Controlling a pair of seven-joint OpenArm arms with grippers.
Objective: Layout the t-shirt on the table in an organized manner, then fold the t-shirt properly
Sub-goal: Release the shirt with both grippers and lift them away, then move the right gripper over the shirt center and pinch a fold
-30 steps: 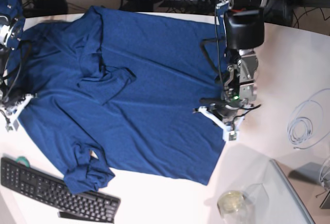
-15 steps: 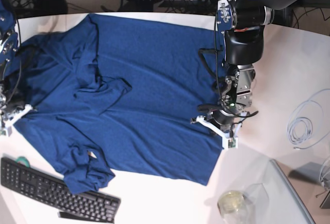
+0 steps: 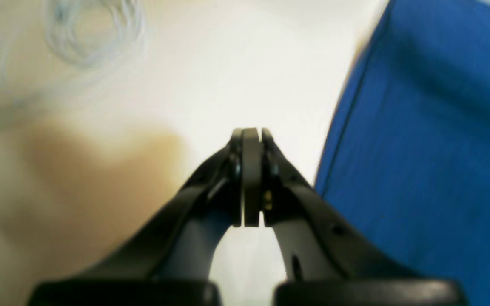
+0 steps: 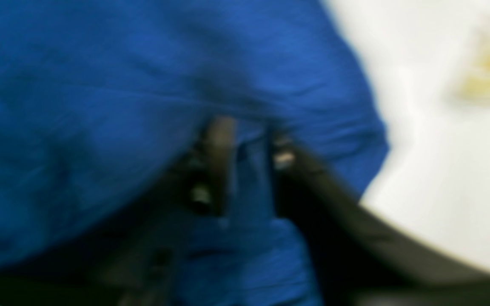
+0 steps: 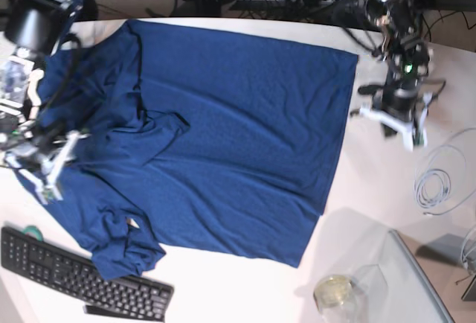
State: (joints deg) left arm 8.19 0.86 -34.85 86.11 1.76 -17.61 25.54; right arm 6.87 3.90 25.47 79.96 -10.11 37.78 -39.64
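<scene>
A: Looking at the left claw (image 3: 251,178) first. Jaws pressed flat together, nothing between them. It has let go of the hem and pulled off to bare worktop (image 3: 245,76), just beside the shirt's edge.

B: And a second ago?

A: It sat at that right hem, low on the cloth. Now the hem lies flat and straight, and the arm is out near the far right corner of the shirt (image 5: 238,144).

B: Right claw (image 4: 245,170)?

A: Blurred in its own view. The two fingers stand apart with blue cloth showing in the gap, so parted, but whether any cloth is pinched I cannot tell. In the base view it hovers over the left sleeve area, moved inward from the worktop edge.

B: Meaning for the task?

A: Judged from this: the right side looks laid out, the spreading not done. One sleeve is still doubled over the chest, the other bunched at the lower left, touching the keyboard (image 5: 82,278).

B: Materials?

A: Shirt: soft knit, matte, dark blue, limp, holds shallow ripples and a stitched hem line. Worktop: smooth, white, slick. Claws: hard black plastic, tapering to narrow tips. Thin pale cable (image 5: 439,178) coiled well right of the shirt.
</scene>
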